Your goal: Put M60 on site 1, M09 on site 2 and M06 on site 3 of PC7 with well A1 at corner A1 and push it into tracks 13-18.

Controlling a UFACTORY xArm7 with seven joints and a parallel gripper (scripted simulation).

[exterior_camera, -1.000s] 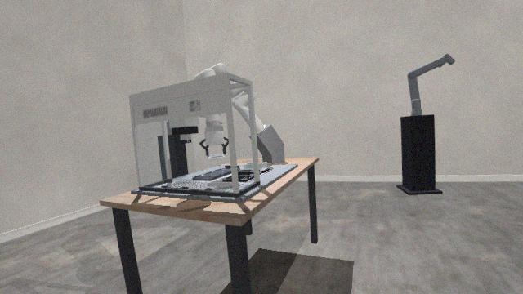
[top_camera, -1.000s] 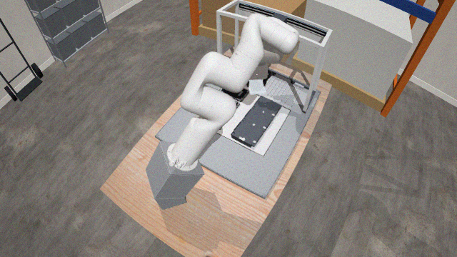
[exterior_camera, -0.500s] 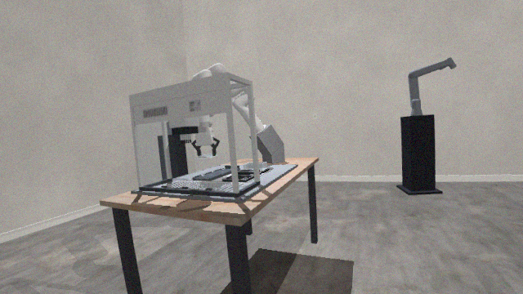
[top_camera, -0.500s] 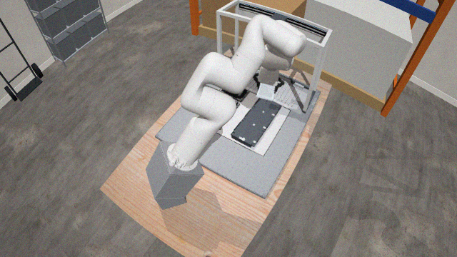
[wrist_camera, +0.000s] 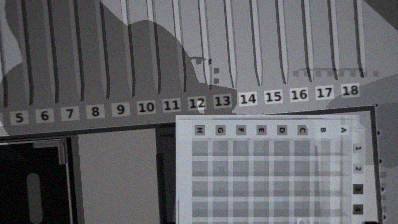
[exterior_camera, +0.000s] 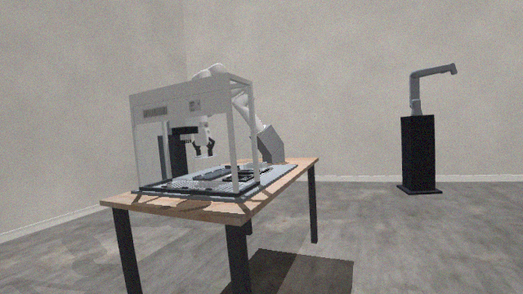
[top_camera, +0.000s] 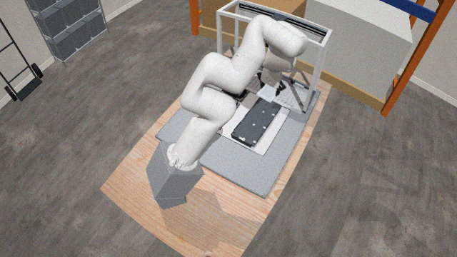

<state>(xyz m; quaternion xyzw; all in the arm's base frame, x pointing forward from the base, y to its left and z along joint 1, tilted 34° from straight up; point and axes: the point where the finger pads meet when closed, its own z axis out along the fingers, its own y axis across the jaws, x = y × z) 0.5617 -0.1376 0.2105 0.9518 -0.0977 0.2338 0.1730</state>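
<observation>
My gripper [top_camera: 275,88] is shut on M06 [top_camera: 266,93], a clear 96-well plate, and holds it above the far end of the dark carrier PC7 [top_camera: 255,122]. In the wrist view the plate [wrist_camera: 274,170] fills the lower right, with row letters H to A along its top edge and column numbers down its right side. A dark frame edge [wrist_camera: 374,150] shows just outside the plate. The numbered rail tracks [wrist_camera: 200,60] lie beyond it, and labels 13 to 18 [wrist_camera: 286,96] stand right above the plate. The fingers themselves are out of the wrist view. The exterior view shows the gripper [exterior_camera: 203,152] under the instrument frame.
The white instrument frame [top_camera: 275,43] stands over the rails, its posts close to my arm. An empty black nest [wrist_camera: 31,185] shows at the lower left of the wrist view. The other nests are hidden behind my arm. The carrier lies on the white apron [top_camera: 275,133].
</observation>
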